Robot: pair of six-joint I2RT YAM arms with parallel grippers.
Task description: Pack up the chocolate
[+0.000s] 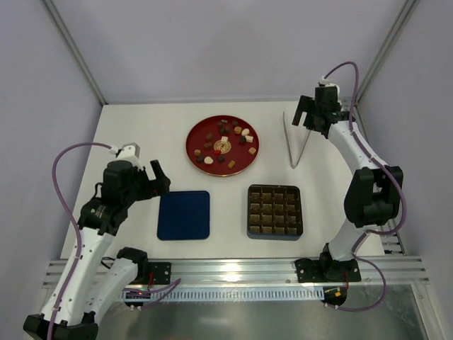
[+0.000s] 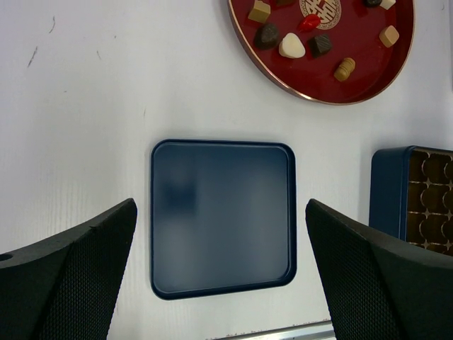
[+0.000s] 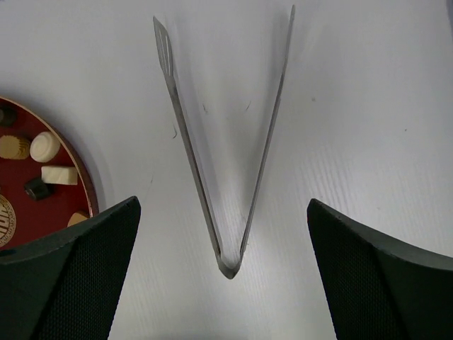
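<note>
Chocolate (image 1: 224, 140) sits on a round red plate (image 1: 192, 154) at the back middle of the white table (image 1: 141, 127). It is a dozen-odd small pieces, dark brown, light brown and cream, lying loosely scattered and apart from one another. Every piece seen is on the plate.

Tray (image 1: 274, 234): brown grid of square cells in a dark-blue box, in front of the plate and slightly right, not touching it.

Lid (image 2: 222, 216): flat dark-blue square with rounded corners, lying on the table left of the tray, with a gap between them.

Tongs (image 1: 298, 145): metal, flat on the table right of the plate, near it but clear of it. The arms are spread in a V, with the joined end toward the near edge.

Left gripper (image 1: 161, 178): jaws wide apart, nothing between them. It hangs over the near left of the table, and its wrist view looks straight down on the lid, framed between the two fingers.

Right gripper (image 1: 308, 119): jaws wide apart, holding nothing. It hangs over the back right, and its wrist view shows the tongs centred between its fingers, not touched.
</note>
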